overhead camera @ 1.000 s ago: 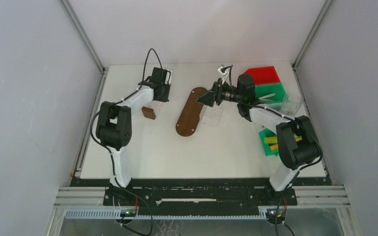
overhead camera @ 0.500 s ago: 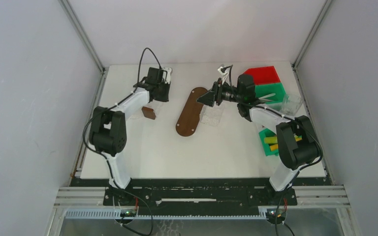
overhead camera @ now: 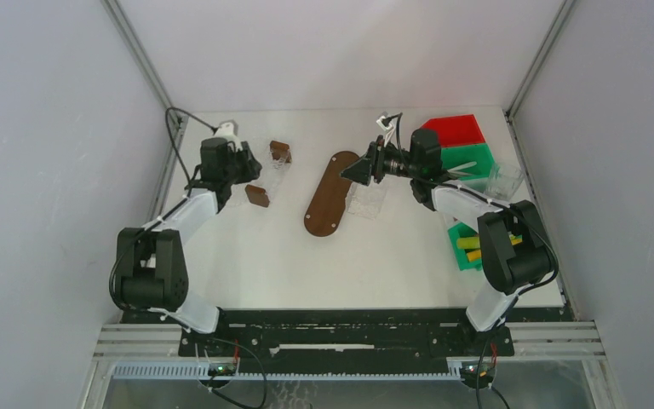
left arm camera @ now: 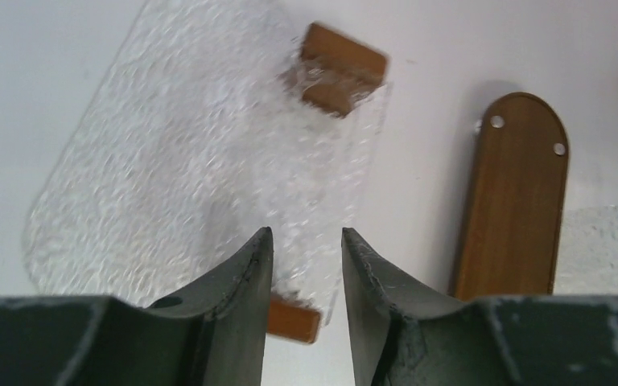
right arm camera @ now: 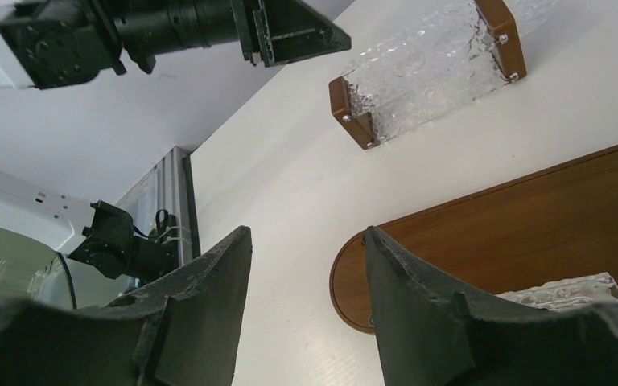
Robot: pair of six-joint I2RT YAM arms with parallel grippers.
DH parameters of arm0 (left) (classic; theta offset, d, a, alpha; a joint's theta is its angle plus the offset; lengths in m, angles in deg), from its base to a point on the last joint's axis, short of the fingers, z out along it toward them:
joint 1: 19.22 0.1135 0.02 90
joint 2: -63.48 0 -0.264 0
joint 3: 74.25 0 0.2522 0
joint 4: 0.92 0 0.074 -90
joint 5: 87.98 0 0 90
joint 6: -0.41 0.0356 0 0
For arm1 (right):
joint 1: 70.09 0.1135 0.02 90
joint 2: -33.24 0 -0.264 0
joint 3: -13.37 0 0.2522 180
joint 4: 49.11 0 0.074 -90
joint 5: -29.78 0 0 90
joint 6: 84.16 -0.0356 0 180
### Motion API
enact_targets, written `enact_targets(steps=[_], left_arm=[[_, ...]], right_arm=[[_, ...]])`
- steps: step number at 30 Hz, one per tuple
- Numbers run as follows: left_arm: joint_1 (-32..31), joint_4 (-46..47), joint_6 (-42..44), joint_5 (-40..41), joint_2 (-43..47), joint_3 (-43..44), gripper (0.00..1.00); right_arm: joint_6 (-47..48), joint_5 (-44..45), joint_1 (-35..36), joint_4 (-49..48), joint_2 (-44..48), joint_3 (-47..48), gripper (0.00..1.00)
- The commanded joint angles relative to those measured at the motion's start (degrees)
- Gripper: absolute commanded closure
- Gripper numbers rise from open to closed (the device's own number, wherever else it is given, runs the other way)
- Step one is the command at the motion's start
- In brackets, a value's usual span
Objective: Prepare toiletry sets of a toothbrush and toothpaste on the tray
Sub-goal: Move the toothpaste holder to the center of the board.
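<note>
left gripper: jaws parted, nothing between them, hanging well above the table at the left side of the clear tray with wooden ends. a second ago this arm stood over the tray and hid it; it has since swung out toward 9 o'clock, so the tray shows uncovered at 10 o'clock on the surface. right gripper: jaws apart, empty, unchanged, pointing toward 9 o'clock over the far end of the brown oval board. lime-green toothpaste lies in the near green bin at 4 o'clock, partly hidden by the right arm.
</note>
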Motion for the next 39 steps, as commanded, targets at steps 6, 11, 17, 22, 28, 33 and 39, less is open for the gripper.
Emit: enact_targets(steps=[6,11,17,22,28,33,39], left_arm=[[5.8,15.0,-13.6,4.1,6.8,-13.4,0.64],[5.7,15.2,-15.1,9.7,14.2,-20.2,0.74],[5.8,14.9,-17.7,9.4,18.7,-25.1,0.91],[5.7,16.7,-20.2,5.0,15.8,-26.6,0.98],[5.7,16.4,-20.3,2.4,11.5,-23.7,0.98],[5.7,15.7,-22.0,1.3,8.1,-21.7,0.98],[5.7,16.0,-23.1,0.6,5.6,-20.1,0.98]], right_arm=[[1.5,-0.2,0.0,-1.6,0.3,2.5,0.38],[1.4,-0.2,0.0,-1.8,0.2,2.5,0.38],[1.5,-0.1,0.2,-1.7,0.3,2.5,0.39],[1.5,0.0,0.4,-1.8,0.4,2.5,0.38],[1.7,0.1,0.4,-1.6,0.5,2.5,0.38],[1.8,0.1,0.1,-1.1,0.6,2.5,0.38],[1.9,0.1,0.1,-1.1,0.6,2.5,0.38]])
